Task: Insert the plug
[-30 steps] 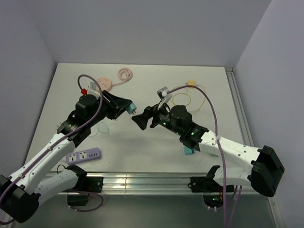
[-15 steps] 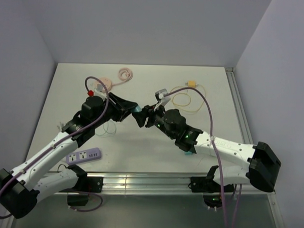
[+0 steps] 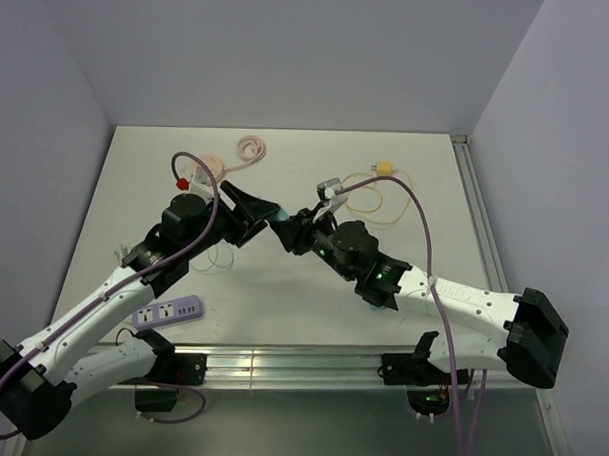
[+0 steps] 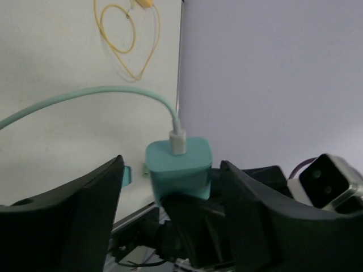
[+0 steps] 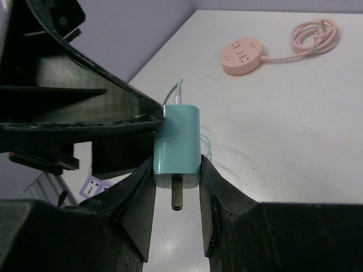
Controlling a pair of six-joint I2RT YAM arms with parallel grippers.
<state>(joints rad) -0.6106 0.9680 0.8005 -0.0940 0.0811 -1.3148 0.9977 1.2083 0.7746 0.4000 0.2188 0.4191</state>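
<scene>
1. The plug [image 5: 177, 141], a teal block, hangs in the air above the middle of the table [image 3: 282, 287], where the ends of the two arms meet.
2. The right jaws are closed on the plug. Their black fingers [image 5: 139, 209] press its two side faces, seen from the right wrist.
3. A metal prong [image 5: 177, 198] sticks out of the plug's lower end, between those fingers, and touches nothing.
4. The left jaws stand apart. From the left wrist, their fingers [image 4: 74, 215] flank the plug with a gap showing on each side.
5. From the right wrist, one left finger's edge runs up to the plug's upper corner; I cannot tell whether it touches.
6. A teal cable [image 4: 85, 99] leaves the plug's back face through a pale connector and arcs away to the left over the table.
7. A round pink socket hub [image 5: 244, 55] lies on the far left part of the table, with its pink cord [image 5: 315, 37] coiled just beyond it.
8. A purple power strip [image 3: 167, 311] lies flat near the table's near edge, beside the left arm.
9. A yellow cable [image 3: 371, 198] lies in loose loops on the far right part of the table, well apart from the plug.
</scene>
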